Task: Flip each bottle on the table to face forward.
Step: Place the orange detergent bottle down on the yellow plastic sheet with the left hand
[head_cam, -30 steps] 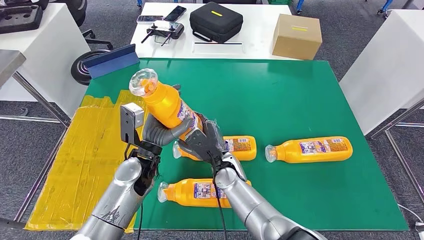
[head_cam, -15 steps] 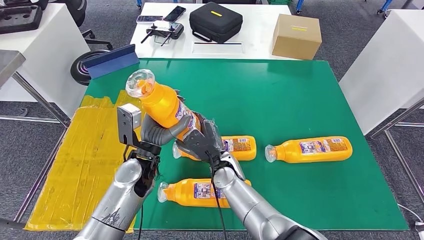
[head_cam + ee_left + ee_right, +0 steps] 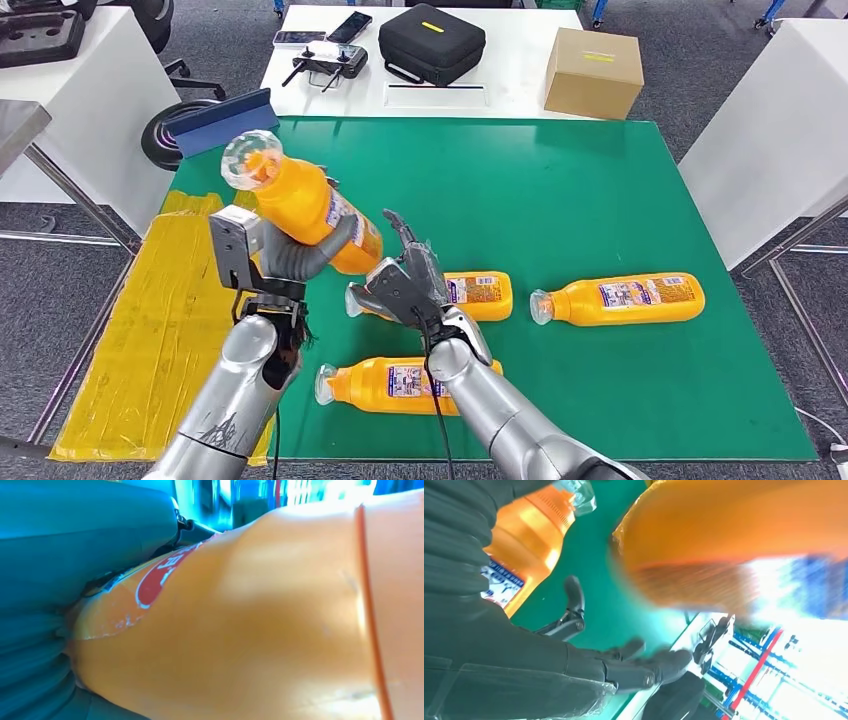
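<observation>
My left hand (image 3: 292, 262) grips an orange bottle (image 3: 300, 205) by its lower body and holds it tilted above the green table (image 3: 600, 190), its clear cap (image 3: 251, 160) up and to the left. Up close, the same bottle (image 3: 250, 630) shows part of a red label against my left hand (image 3: 75, 545). My right hand (image 3: 405, 281) is just right of the bottle with its fingers spread, holding nothing. From the right wrist, the fingers (image 3: 624, 665) lie apart from the raised bottle (image 3: 734, 525). Three more orange bottles lie on their sides: one (image 3: 480, 295) behind my right hand, one (image 3: 620, 298) further right, one (image 3: 395, 385) in front.
Yellow sheeting (image 3: 160, 330) covers the left part of the table. Behind the green table a white table (image 3: 520, 60) carries a black case (image 3: 432, 42), a cardboard box (image 3: 594, 72), a controller and phones. A blue block (image 3: 222, 122) sits at the far-left corner.
My left hand has carried the bottle to the left and a little up. My right hand has let go of its base and spread its fingers.
</observation>
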Motion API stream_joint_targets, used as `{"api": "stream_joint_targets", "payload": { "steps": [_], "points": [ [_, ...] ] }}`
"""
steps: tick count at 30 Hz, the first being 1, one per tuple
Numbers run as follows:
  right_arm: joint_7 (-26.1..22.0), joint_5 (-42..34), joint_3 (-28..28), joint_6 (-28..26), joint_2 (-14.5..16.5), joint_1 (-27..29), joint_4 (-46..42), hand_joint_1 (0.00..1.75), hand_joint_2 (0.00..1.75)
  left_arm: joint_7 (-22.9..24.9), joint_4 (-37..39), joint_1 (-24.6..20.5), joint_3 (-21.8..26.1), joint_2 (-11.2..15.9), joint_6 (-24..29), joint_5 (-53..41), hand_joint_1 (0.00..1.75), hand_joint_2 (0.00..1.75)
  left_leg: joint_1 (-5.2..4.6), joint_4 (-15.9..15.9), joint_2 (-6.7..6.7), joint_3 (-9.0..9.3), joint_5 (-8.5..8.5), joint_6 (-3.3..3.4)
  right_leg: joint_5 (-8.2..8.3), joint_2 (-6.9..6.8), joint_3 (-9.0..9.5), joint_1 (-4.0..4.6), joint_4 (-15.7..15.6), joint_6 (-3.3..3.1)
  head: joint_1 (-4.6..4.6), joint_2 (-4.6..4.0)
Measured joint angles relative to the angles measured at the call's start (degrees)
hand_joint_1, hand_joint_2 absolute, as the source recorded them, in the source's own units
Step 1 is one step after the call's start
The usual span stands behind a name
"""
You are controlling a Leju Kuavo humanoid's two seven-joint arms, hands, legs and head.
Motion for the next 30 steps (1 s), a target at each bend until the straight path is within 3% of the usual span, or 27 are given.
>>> {"api": "stream_joint_targets", "payload": {
  "steps": [4,11,16,20,23,30],
  "points": [
    [0.9,1.2,0.0,-0.2,-1.0,1.3,-3.5,0.0,1.75,-0.5,-0.8,0.0,1.5,0.4,2.2,-1.8,1.75,1.75,0.0,0.0,-0.01,-0.01,0.0,0.0,0.0,-0.01,0.0,0.0,0.0,0.0,0.0,0.0],
    [5.1,8.1,0.8,-1.0,-5.1,6.9,-16.9,0.0,1.75,-3.1,-2.5,1.9,7.4,2.2,14.4,-12.1,1.75,1.75,0.0,0.0,-0.01,-0.01,-0.01,0.0,-0.01,-0.01,-0.01,0.0,0.0,-0.01,0.0,0.0],
    [7.9,13.6,2.0,-2.0,-8.9,12.2,-29.6,0.0,1.75,-3.9,-2.2,2.7,11.0,3.5,22.5,-24.6,1.75,1.75,0.01,0.0,-0.03,-0.07,-0.01,-0.01,-0.02,-0.02,-0.08,0.0,0.0,-0.02,0.01,0.0],
    [9.0,17.5,3.4,-3.0,-11.4,14.9,-37.0,0.0,1.75,0.2,3.1,0.1,11.4,4.1,29.1,-43.9,1.75,1.75,0.0,0.0,-0.08,-0.06,-0.01,-0.01,-0.02,-0.05,-0.08,-0.01,0.0,-0.02,0.01,0.0],
    [9.6,19.1,4.7,-3.1,-13.2,16.1,-41.2,0.0,1.75,2.3,9.1,-2.8,12.1,4.4,30.7,-55.3,1.75,1.75,-0.02,0.0,-0.02,-0.05,0.0,0.0,0.01,-0.02,-0.04,-0.03,0.0,-0.01,0.01,0.0],
    [9.8,20.3,6.2,-3.2,-15.7,17.2,-45.5,0.0,1.75,6.1,17.7,-6.7,13.0,4.7,31.0,-61.8,1.75,1.75,-0.01,0.0,-0.04,-0.05,0.03,0.03,0.02,-0.05,-0.04,-0.03,0.0,-0.01,0.01,0.0]
  ]
}}
